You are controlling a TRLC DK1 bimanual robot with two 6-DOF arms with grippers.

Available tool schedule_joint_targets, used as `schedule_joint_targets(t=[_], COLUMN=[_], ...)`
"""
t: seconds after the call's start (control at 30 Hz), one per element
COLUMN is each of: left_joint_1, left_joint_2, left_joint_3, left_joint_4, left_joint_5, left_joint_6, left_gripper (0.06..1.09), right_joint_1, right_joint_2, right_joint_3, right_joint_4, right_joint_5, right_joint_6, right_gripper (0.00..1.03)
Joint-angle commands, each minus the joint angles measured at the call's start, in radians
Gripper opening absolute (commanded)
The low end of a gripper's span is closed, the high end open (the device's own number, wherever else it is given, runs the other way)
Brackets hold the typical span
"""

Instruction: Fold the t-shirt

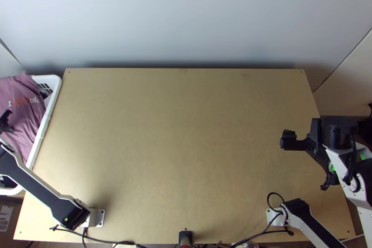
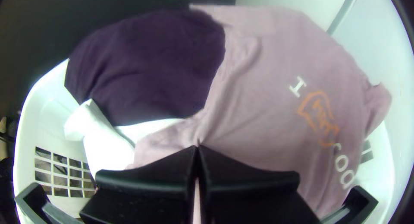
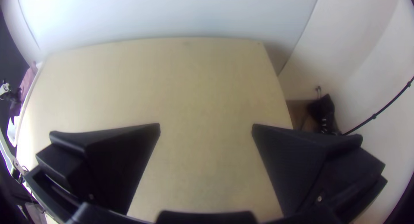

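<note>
T-shirt (image 2: pixel 276 99) lies in the basket (image 1: pixel 54 80), beneath the left tool (image 1: pixel 5 121) (narrow, grip unclear); right tool (image 1: pixel 309 163) wide.

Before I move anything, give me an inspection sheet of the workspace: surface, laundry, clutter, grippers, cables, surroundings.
Surface: light wooden table, small dark dots near its far corners.
Job's things: mauve printed t-shirt, unfolded and rumpled in the white basket at the table's left edge, with dark purple cloth and white cloth.
Clutter: brown box by the near left corner; dark item beyond the right edge, unclear what.
Left gripper: closed, apparently pinching the t-shirt, creases converging there.
Right gripper: open, over the table's right side.
Cables: black cables along the near edge.
Surroundings: pale wall behind.
</note>
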Motion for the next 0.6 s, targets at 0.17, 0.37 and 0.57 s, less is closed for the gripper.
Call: schedule_joint_targets(t=[0.17,0.37,0.57], left_joint_1=[-0.047,-0.085,-0.168], left_joint_2=[-0.413,-0.635,-0.862], left_joint_3=[0.006,0.006,0.039], left_joint_4=[-0.113,-0.13,-0.13], left_joint_5=[0.127,0.199,0.293], left_joint_6=[-0.081,-0.087,-0.059], left_gripper=[0.1,0.1,0.1], right_joint_1=[0.01,0.01,0.01], right_joint_2=[-0.046,-0.089,-0.124], right_joint_3=[-0.055,-0.065,-0.062], right_joint_4=[0.039,0.044,0.044], right_joint_5=[0.002,0.0,0.0], right_joint_6=[-0.008,-0.017,-0.014], right_gripper=[0.99,0.99,0.99])
